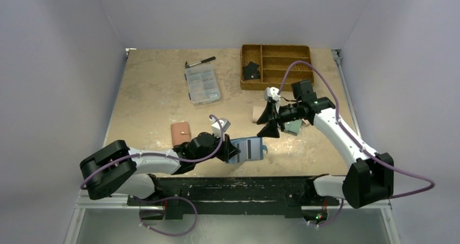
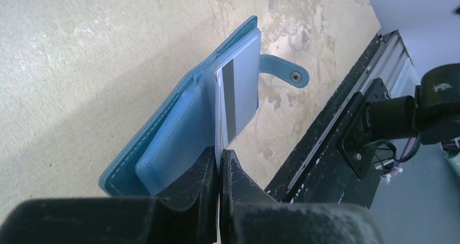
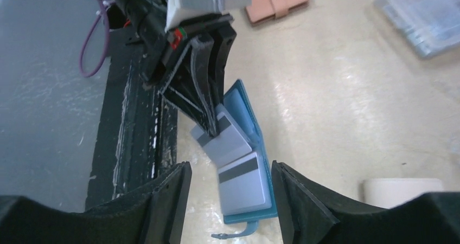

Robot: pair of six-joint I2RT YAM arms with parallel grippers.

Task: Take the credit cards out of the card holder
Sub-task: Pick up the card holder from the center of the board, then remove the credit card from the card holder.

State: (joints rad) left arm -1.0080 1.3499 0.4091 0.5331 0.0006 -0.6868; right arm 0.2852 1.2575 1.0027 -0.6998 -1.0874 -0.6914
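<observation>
the card holder (image 2: 179,130) looks like grained blue leather with pale stitching – its tab carries a small metal snap (image 2: 295,77). the greyish credit card (image 2: 241,76) is smooth plastic with a dark stripe. the table (image 2: 81,65) is mottled tan – rough and worn. the fingers of the left gripper (image 2: 218,165) are matt black plastic. on the far side, a woven tray (image 1: 276,46).

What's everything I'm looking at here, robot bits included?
card holder: one, blue, open near the front edge of the table
credit cards: two visible, grey with dark stripe, one in the holder, one pinched
wallet: one, pink-tan, left of the holder
green wallet: one, pale teal, right of centre, partly hidden
organiser box: one, clear, left-centre
hammer: one, black-handled, behind the box
tray: one, brown wicker, far side, dark item inside
left gripper: one, black, shut on a card
right gripper: one, black, open, pointed at the holder
</observation>
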